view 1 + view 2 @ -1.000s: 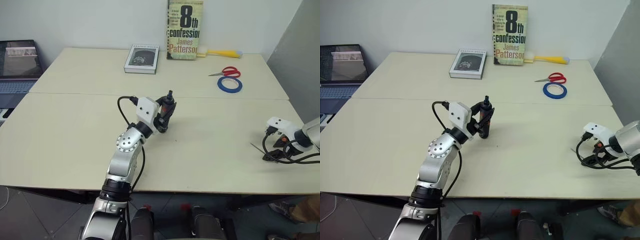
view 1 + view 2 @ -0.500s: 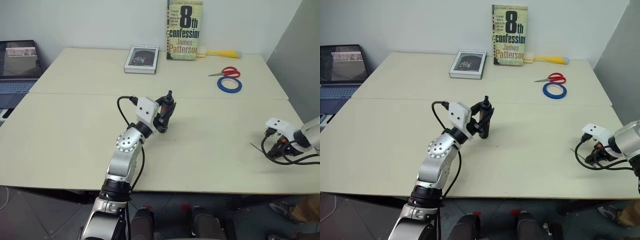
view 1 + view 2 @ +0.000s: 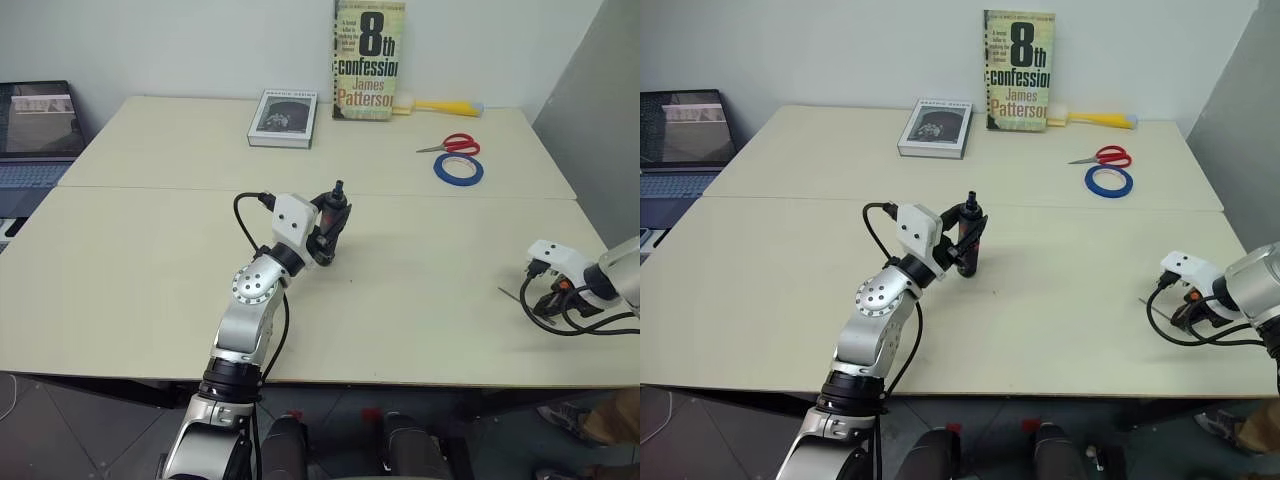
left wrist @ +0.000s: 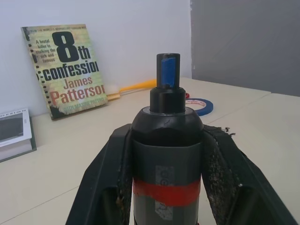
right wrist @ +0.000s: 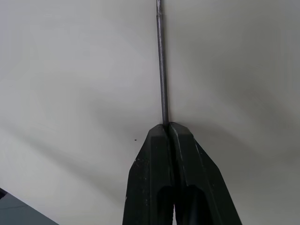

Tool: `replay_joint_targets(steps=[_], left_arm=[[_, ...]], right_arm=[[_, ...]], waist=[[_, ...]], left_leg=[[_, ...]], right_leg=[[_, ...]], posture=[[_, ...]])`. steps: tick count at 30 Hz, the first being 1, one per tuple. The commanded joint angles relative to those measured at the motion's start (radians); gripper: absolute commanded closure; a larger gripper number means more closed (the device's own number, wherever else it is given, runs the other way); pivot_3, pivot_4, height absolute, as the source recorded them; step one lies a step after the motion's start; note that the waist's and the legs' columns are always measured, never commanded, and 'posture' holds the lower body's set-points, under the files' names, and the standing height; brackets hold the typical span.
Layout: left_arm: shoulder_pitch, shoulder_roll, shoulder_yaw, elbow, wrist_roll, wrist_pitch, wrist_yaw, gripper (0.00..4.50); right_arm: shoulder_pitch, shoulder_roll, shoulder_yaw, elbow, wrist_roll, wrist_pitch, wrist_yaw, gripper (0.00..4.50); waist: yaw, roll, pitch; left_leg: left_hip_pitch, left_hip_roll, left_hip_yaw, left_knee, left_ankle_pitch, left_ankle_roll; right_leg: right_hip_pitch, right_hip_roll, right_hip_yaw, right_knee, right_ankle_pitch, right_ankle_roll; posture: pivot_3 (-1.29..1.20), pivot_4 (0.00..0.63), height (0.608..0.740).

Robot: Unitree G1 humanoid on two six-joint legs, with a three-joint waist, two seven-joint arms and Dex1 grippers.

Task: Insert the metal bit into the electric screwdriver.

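The metal bit (image 5: 162,65) is pinched between the closed fingers of the right gripper (image 5: 169,129) low over the table (image 3: 430,260) near its right edge, while the electric screwdriver (image 4: 166,154) is clamped upright in the left gripper (image 3: 327,232) at mid-table

Table (image 3: 150,250) is pale beige, plain. Electric screwdriver (image 4: 166,154): black body, red band, blue patch on its black tip. Metal bit (image 5: 161,61): plain grey. Both end effectors have black fingers: left end effector (image 4: 166,187), right end effector (image 5: 169,129). Standing book (image 3: 369,60): yellowish-green cover, black "8th confession", red author name. Flat book (image 3: 284,118): grey-white cover with dark picture. Scissors (image 3: 455,144) red-handled, tape roll (image 3: 459,169) blue, brush (image 3: 440,105) yellow-handled.
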Motion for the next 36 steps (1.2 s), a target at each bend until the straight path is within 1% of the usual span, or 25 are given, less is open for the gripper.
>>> replay_joint_targets(steps=[1, 5, 9, 12, 14, 16, 18, 21, 23, 30, 36], left_arm=[[-0.004, -0.003, -0.019, -0.003, -0.005, 0.003, -0.010, 2.85], [-0.004, 0.000, -0.011, -0.016, -0.029, 0.013, -0.023, 2.85], [-0.023, 0.000, 0.003, -0.043, -0.076, 0.039, -0.052, 2.85], [-0.042, 0.002, 0.009, -0.073, -0.107, 0.074, -0.071, 2.85], [-0.052, 0.004, 0.010, -0.093, -0.127, 0.102, -0.083, 2.85], [-0.063, -0.003, 0.010, -0.120, -0.159, 0.145, -0.091, 2.85], [-0.070, -0.006, 0.010, -0.137, -0.177, 0.173, -0.093, 2.85], [-0.065, -0.006, 0.001, -0.138, -0.189, 0.185, -0.106, 2.85], [-0.054, -0.006, -0.007, -0.129, -0.184, 0.180, -0.110, 2.85], [-0.032, -0.002, -0.021, -0.088, -0.150, 0.139, -0.108, 2.85], [-0.027, -0.023, -0.028, -0.048, -0.103, 0.113, -0.047, 2.85]], right_arm=[[-0.009, 0.018, -0.064, -0.047, 0.053, 0.014, 0.005, 4.50], [-0.018, 0.059, -0.174, -0.108, 0.113, 0.038, -0.060, 4.50], [-0.002, 0.130, -0.328, -0.239, 0.213, 0.040, -0.131, 4.50], [0.005, 0.227, -0.464, -0.349, 0.305, 0.044, -0.208, 4.50], [0.004, 0.281, -0.526, -0.407, 0.347, 0.042, -0.260, 4.50], [-0.028, 0.391, -0.616, -0.476, 0.429, 0.052, -0.339, 4.50], [-0.042, 0.457, -0.661, -0.518, 0.475, 0.037, -0.392, 4.50], [-0.075, 0.564, -0.705, -0.562, 0.537, 0.044, -0.491, 4.50], [-0.087, 0.605, -0.711, -0.576, 0.559, 0.032, -0.541, 4.50], [-0.096, 0.656, -0.690, -0.592, 0.582, -0.031, -0.656, 4.50], [-0.102, 0.759, -0.661, -0.637, 0.591, -0.092, -0.788, 4.50]], waist=[[-0.003, 0.000, 0.000], [-0.009, 0.001, 0.000], [-0.007, 0.001, 0.000], [-0.007, 0.001, 0.000], [-0.006, 0.001, 0.000], [-0.008, 0.000, 0.000], [-0.010, 0.001, 0.000], [-0.013, 0.002, 0.001], [-0.014, 0.002, 0.001], [-0.015, 0.002, 0.001], [-0.015, 0.002, 0.001]], left_leg=[[0.000, 0.000, 0.000, 0.000, 0.000, 0.000], [0.000, 0.000, 0.000, 0.000, 0.000, 0.000], [0.000, 0.000, 0.000, 0.001, 0.000, 0.000], [-0.001, 0.000, -0.001, 0.001, 0.000, 0.000], [-0.002, 0.000, -0.001, 0.001, 0.000, 0.000], [-0.002, -0.001, -0.002, 0.001, 0.000, 0.000], [-0.003, -0.001, -0.001, 0.001, 0.000, 0.000], [-0.003, 0.000, -0.002, 0.001, 0.000, 0.000], [-0.002, 0.001, -0.002, 0.001, 0.000, 0.000], [-0.002, 0.001, -0.002, 0.000, 0.000, 0.000], [-0.002, 0.001, -0.002, 0.000, 0.000, 0.000]], right_leg=[[0.000, 0.000, 0.000, 0.000, 0.000, 0.000], [0.000, 0.000, 0.000, 0.000, 0.001, 0.000], [0.000, 0.000, 0.000, 0.000, 0.001, 0.001], [0.000, 0.000, 0.000, 0.000, 0.001, 0.001], [0.000, 0.000, 0.000, 0.000, 0.001, 0.001], [-0.001, 0.000, 0.000, 0.000, 0.001, 0.001], [-0.001, 0.000, 0.000, 0.000, 0.001, 0.001], [-0.002, 0.001, -0.001, 0.001, 0.001, 0.001], [-0.002, 0.001, -0.001, 0.002, 0.001, 0.000], [-0.002, 0.001, -0.001, 0.001, 0.002, 0.000], [-0.002, 0.001, 0.000, 0.001, 0.002, 0.000]], posture=[[0.00, 0.150, 0.740], [0.00, 0.150, 0.740], [0.00, 0.150, 0.740], [0.00, 0.150, 0.740], [0.00, 0.150, 0.740], [0.00, 0.150, 0.740], [0.00, 0.150, 0.740], [0.00, 0.150, 0.740], [0.00, 0.150, 0.740], [0.00, 0.150, 0.740], [0.00, 0.150, 0.740]])
